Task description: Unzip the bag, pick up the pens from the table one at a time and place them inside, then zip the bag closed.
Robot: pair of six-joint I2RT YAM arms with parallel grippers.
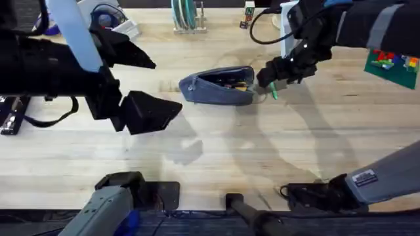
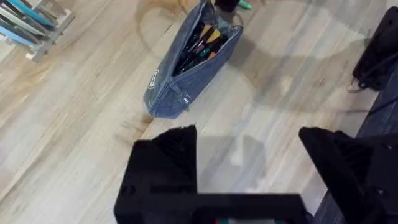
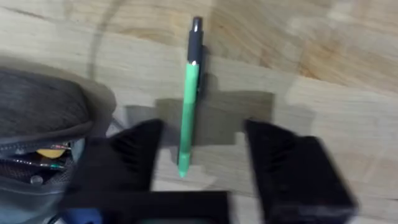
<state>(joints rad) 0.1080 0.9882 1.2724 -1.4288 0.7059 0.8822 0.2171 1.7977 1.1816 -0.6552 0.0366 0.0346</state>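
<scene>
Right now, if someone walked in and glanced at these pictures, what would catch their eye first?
Probably the bright green pen, lying on the table between the fingers of the open right hand, just beside the bag's end. Next, the blue-grey bag near the middle of the table, unzipped, with pens and pencils showing inside. The left hand hangs open above the wood, short of the bag.

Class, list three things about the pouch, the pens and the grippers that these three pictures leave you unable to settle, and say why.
1. Whether the right gripper grips the green pen: in the right wrist view the pen lies between spread fingers, with contact blurred.
2. How many pens sit in the pouch: the left wrist view shows a jumble inside its open zipper, too small to count.
3. The green pen's upper end, overhead: the right gripper covers it.
</scene>
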